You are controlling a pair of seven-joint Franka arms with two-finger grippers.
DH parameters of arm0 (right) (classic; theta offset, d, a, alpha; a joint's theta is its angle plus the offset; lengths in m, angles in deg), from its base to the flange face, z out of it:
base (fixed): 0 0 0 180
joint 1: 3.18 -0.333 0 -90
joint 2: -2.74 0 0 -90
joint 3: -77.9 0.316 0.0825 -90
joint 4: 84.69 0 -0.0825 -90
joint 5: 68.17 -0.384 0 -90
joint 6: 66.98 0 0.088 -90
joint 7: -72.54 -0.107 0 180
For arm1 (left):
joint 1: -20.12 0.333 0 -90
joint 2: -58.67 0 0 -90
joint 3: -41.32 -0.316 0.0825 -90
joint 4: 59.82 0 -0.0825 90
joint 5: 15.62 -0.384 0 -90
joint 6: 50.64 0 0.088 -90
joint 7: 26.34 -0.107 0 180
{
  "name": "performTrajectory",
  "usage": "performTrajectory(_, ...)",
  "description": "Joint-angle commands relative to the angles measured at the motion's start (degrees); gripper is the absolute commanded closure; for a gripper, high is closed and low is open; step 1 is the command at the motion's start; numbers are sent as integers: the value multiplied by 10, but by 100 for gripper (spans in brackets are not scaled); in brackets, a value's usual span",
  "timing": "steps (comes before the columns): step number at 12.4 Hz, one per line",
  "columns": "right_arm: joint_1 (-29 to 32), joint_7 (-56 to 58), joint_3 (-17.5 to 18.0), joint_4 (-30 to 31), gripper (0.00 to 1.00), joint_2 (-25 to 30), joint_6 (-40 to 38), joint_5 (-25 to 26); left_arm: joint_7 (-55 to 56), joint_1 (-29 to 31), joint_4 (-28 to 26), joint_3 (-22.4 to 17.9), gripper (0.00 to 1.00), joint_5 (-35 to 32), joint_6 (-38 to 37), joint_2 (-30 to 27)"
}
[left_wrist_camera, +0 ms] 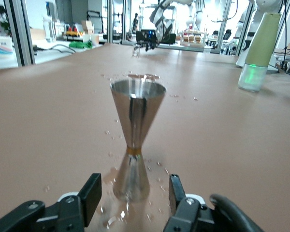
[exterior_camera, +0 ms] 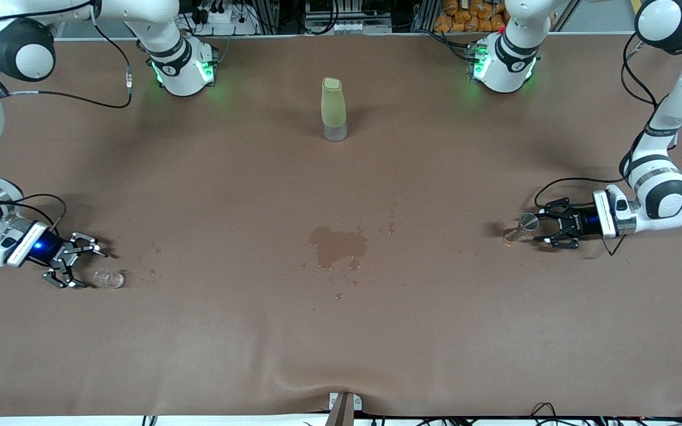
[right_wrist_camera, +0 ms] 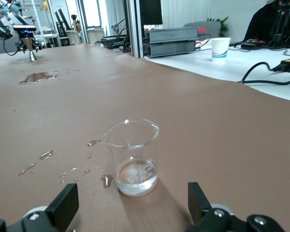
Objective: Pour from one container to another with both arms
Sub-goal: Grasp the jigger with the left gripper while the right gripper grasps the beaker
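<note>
The silvery hourglass jigger (exterior_camera: 524,225) stands upright on the brown table at the left arm's end. My left gripper (exterior_camera: 539,228) lies low beside it. In the left wrist view the jigger (left_wrist_camera: 135,135) has its base between the two black fingers (left_wrist_camera: 90,195), with a gap on each side, but the left gripper (left_wrist_camera: 134,193) is open just short of it. The small clear glass cup (exterior_camera: 108,278) stands at the right arm's end with a little clear liquid in it (right_wrist_camera: 133,157). My right gripper (exterior_camera: 89,269) is low beside it, open wide (right_wrist_camera: 131,198), the cup just off its fingertips and untouched.
A tall pale-green bottle (exterior_camera: 334,109) with a clear base stands mid-table near the robots' bases. A wet puddle (exterior_camera: 338,245) darkens the table's middle, with droplets around it and near both small vessels.
</note>
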Motion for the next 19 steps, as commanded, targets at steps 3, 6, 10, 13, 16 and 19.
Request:
performTrajectory(3,-9,32,9,-17,0,-25,-5,-44,-44,-1,16,5,39,25,-26,16)
performTrajectory(6,-20,33,9,-20,0,-26,-4,-66,-60,-1,20,6,42,28,-26,24)
performTrajectory(10,-37,55,9,-21,0,-40,-2,-97,-60,-3,19,13,43,28,-26,24)
performTrajectory(13,-43,57,9,-22,0,-41,6,-98,-60,-8,20,13,44,28,-26,24)
performTrajectory(16,-47,58,9,-22,0,-43,12,-98,-60,-13,20,13,46,29,-26,24)
performTrajectory(19,-49,67,9,-26,0,-51,12,-110,-60,-19,20,13,48,35,-25,25)
